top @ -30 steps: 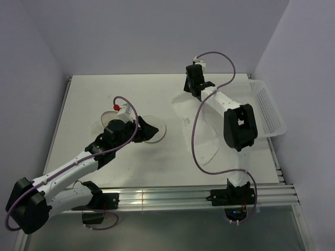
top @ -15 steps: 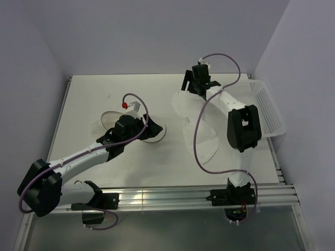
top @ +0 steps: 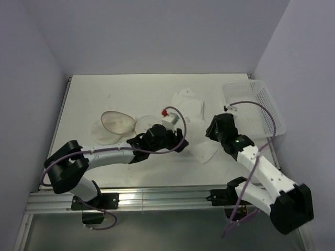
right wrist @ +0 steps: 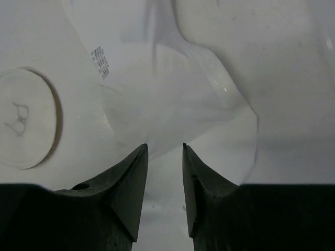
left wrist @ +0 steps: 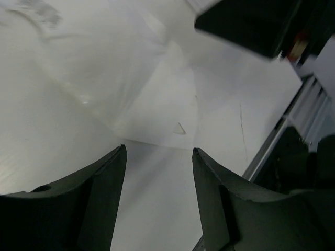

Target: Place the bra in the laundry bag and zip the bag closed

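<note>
Hovering over the white bra [right wrist: 204, 89], left gripper [left wrist: 159, 157] gapes half open, right gripper [right wrist: 165, 151] narrowly, both empty

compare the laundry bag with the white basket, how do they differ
The laundry bag is round with tan rims; the basket is rectangular and all white. The bag looks like soft, see-through mesh; the basket is rigid perforated plastic. The bag lies left of the middle of the table; the basket sits at its far right corner. Both rest on the table, and both are whitish containers.
</note>
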Motion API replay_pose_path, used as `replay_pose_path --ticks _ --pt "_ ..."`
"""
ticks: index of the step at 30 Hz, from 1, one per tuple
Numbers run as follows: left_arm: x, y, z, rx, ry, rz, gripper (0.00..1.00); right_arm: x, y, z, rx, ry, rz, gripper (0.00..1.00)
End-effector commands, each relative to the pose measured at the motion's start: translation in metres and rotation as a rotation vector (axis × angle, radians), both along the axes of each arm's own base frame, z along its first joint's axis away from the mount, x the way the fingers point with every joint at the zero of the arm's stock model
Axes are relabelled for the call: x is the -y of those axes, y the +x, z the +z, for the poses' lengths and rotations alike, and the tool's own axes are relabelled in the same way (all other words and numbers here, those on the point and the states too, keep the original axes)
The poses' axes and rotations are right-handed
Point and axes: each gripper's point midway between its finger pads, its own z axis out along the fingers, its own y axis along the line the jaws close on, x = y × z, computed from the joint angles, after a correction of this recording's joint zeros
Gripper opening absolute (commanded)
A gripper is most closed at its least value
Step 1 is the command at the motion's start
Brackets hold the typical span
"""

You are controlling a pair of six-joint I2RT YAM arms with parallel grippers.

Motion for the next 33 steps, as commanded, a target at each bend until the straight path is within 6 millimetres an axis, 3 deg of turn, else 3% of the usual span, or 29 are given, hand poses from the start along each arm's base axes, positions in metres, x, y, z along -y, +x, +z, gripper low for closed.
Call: replay_pose_path --ticks 1,3,4,6,7,9,10,16,21,25,33 --pt "0.053 -0.021 0.019 0.224 0.012 -0.205 0.6 0.021 -0.004 0.067 0.199 0.051 -0.117 0.4" --pt "0.074 -0.027 0.0 0.233 0.051 -0.255 0.61 0.035 -0.015 0.125 0.363 0.089 -0.158 0.37" --pt "0.083 -0.031 -0.016 0.218 0.071 -0.291 0.64 0.04 -0.021 0.144 0.412 0.097 -0.173 0.37" --pt "0.101 -0.034 -0.013 0.234 0.063 -0.325 0.66 0.054 -0.039 0.189 0.545 0.127 -0.201 0.37" --pt "0.106 -0.037 -0.032 0.216 0.105 -0.344 0.67 0.062 -0.049 0.203 0.59 0.125 -0.214 0.37" --pt "0.119 -0.037 -0.034 0.225 0.126 -0.368 0.68 0.068 -0.058 0.217 0.635 0.129 -0.223 0.37" --pt "0.12 -0.039 -0.051 0.205 0.172 -0.376 0.68 0.07 -0.061 0.221 0.65 0.121 -0.217 0.37" --pt "0.125 -0.057 -0.067 0.21 0.259 -0.451 0.72 0.068 -0.059 0.21 0.625 0.1 -0.207 0.37" --pt "0.123 -0.077 -0.1 0.21 0.369 -0.515 0.74 0.06 -0.054 0.203 0.618 0.122 -0.181 0.38" --pt "0.124 -0.073 -0.108 0.217 0.392 -0.485 0.74 0.056 -0.055 0.203 0.628 0.14 -0.155 0.38" --pt "0.124 -0.041 -0.121 0.273 0.499 -0.345 0.71 0.036 -0.058 0.205 0.649 0.2 -0.057 0.37"
